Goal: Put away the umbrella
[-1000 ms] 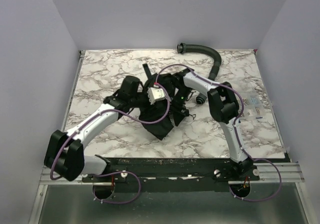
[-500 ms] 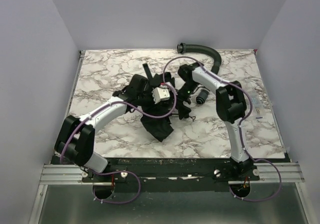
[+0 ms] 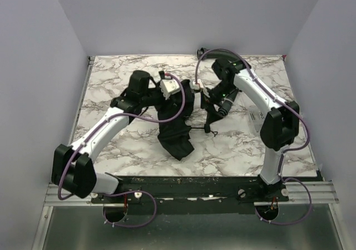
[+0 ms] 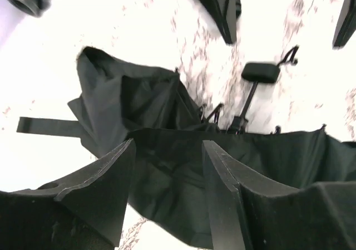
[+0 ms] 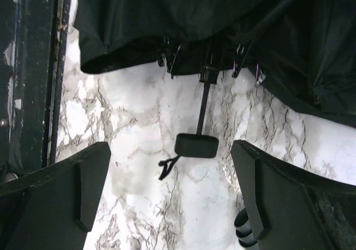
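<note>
The umbrella (image 3: 175, 138) lies crosswise, handle (image 5: 196, 145) pointing right.

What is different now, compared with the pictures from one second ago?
The right arm drew back from the umbrella toward the far right. The right pincer now hangs wide open and empty above the handle. The left arm swung a little toward the far edge, and the left pincer stands open over the fabric. The umbrella, its handle and the hose lie roughly where they were.
</note>
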